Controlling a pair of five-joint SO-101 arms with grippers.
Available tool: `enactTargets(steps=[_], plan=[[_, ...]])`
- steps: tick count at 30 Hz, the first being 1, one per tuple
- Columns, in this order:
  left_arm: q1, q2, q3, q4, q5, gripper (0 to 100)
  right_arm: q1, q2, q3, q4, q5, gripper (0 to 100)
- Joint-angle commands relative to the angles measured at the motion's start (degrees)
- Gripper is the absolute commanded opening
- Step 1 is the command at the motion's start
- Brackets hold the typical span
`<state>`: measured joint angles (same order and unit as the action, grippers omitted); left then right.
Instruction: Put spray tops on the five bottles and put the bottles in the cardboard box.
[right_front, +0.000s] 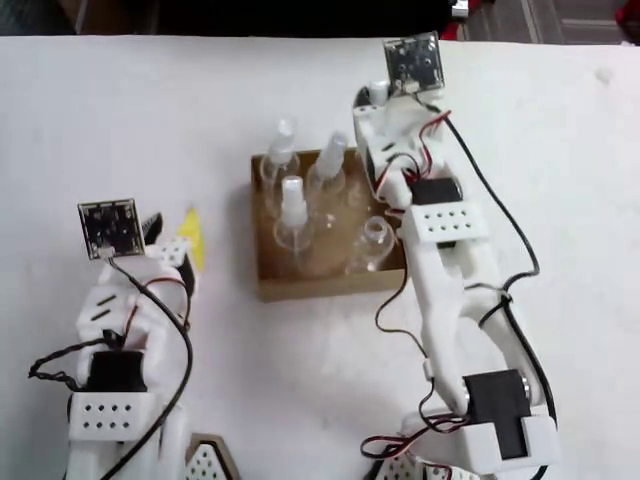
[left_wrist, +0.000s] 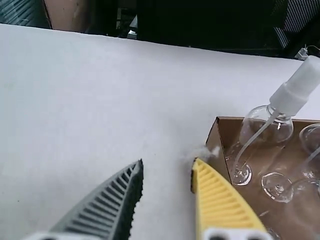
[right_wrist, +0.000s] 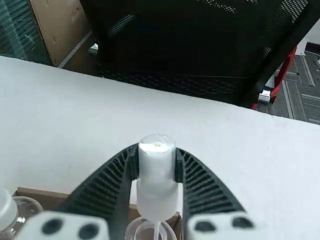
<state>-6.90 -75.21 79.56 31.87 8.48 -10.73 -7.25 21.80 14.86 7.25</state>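
Observation:
The cardboard box (right_front: 268, 285) sits mid-table with several clear bottles standing in it. Three of them (right_front: 293, 215) wear white spray tops, and one (right_front: 375, 240) has a bare open neck. My right gripper (right_front: 372, 100) hangs over the box's far right part, shut on a white spray top (right_wrist: 156, 175), with a bottle neck (right_wrist: 150, 232) just beneath it. My left gripper (left_wrist: 167, 170) is open and holds nothing, low over the table beside the box's left wall (left_wrist: 214, 137). A capped bottle (left_wrist: 270, 125) stands just inside that corner.
White tabletop (right_front: 150, 120) stretches to the left of and behind the box. A black mesh chair (right_wrist: 200, 45) stands past the far table edge. Red and black cables (right_front: 500, 250) trail along the right arm.

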Motion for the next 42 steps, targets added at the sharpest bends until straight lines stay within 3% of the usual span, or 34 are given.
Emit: enactTargets(steps=[1, 7, 13, 22, 35, 42], plan=[[0.0, -1.3, -0.4, -1.6, -0.5, 15, 1.4, -1.2, 2.7, -5.3, 0.3, 1.6], [0.0, -1.3, -0.4, -1.6, -0.5, 15, 1.4, -2.4, 7.7, -9.0, 0.0, 1.6], [0.0, -1.3, -0.4, -1.6, -0.5, 15, 2.4, -7.3, 16.5, -17.3, -5.3, 1.6], [0.0, -1.3, -0.4, -1.6, -0.5, 15, 2.5, -7.8, 24.1, -26.6, -5.3, 1.6], [0.0, -1.3, -0.4, -1.6, -0.5, 15, 2.5, -4.7, 23.6, -26.8, -5.3, 2.7], [0.0, -1.3, -0.4, -1.7, -0.5, 15, 2.1, -8.1, 24.2, -24.7, -5.4, 15.4]])
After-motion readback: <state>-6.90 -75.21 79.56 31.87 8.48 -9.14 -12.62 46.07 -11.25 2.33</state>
